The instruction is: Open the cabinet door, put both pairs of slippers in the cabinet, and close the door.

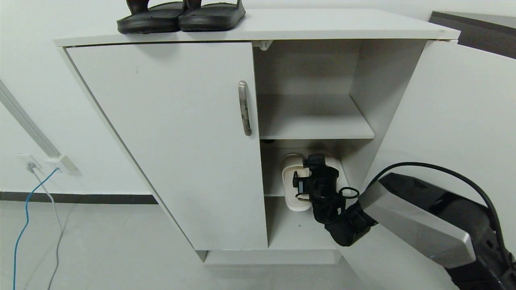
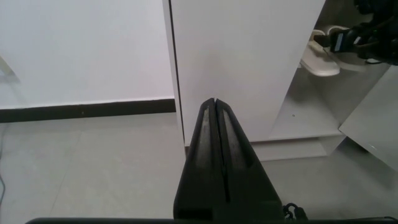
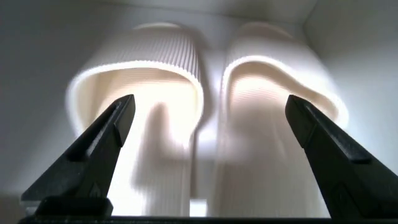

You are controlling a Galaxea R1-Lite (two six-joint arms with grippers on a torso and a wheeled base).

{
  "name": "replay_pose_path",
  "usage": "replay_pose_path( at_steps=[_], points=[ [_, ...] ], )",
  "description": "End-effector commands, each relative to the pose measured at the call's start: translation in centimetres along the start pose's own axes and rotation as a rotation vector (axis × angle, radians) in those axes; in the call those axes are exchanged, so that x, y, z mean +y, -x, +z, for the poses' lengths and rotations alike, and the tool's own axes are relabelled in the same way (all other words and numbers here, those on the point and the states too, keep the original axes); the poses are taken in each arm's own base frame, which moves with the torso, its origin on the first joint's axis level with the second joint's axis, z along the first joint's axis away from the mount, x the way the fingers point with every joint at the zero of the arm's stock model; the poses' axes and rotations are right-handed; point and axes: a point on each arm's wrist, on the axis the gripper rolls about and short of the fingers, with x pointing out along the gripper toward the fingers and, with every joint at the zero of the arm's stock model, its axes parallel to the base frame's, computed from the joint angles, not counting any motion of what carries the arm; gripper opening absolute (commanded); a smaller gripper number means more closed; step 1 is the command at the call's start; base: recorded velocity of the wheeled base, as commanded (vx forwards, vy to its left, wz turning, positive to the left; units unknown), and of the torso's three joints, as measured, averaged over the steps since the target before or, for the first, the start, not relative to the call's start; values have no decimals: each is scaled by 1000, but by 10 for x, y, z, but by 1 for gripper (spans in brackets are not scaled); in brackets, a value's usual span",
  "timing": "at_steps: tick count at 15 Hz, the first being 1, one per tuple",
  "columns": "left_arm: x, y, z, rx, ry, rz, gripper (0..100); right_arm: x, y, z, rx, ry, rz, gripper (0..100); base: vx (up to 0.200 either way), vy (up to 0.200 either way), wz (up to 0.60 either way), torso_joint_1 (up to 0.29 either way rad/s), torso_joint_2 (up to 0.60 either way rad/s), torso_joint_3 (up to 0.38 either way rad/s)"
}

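**Slippers: handling and grip points**

White pair (image 1: pixel 291 201) lies side by side on the middle shelf (image 1: pixel 271 183) of the cabinet (image 1: pixel 363 80), behind the open right door (image 1: pixel 443 121), with the heels jutting slightly past the shelf's near edge. Black pair (image 1: pixel 181 18) sits on the cabinet top (image 1: pixel 342 24), far left, above the closed left door (image 1: pixel 161 141).

Right hand (image 3: pixel 209 102) is inside the cabinet at the white pair. It is released, its fingers spread wide to either side of the two slippers and gripping nothing. Left hand (image 2: pixel 214 102) is held back from the cabinet, pointing toward the lower left door and the floor, clenched and empty.

Handling (judged):
- Both pairs look like moulded foam: light, soft and springy.
- The ribbed straps should give good friction.
- Squeezing the pair from the outer sides may buckle the soles.
- For the black pair, pinch the two inner strap edges together, or clamp across both soles at mid-length.
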Motion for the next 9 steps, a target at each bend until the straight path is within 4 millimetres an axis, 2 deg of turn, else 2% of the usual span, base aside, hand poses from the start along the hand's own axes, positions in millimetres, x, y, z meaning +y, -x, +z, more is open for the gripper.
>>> replay_pose_path(
  at_steps=[1,7,9],
  points=[
    [0,0,0,0,0,0,0,-5,37,22,-17,-11,34,100,0,0,0,0,0,0],
    [0,0,0,0,0,0,0,-19,97,21,-7,-2,92,100,0,0,0,0,0,0],
    [0,0,0,0,0,0,0,-21,125,23,1,8,134,100,0,0,0,0,0,0]
  ],
)
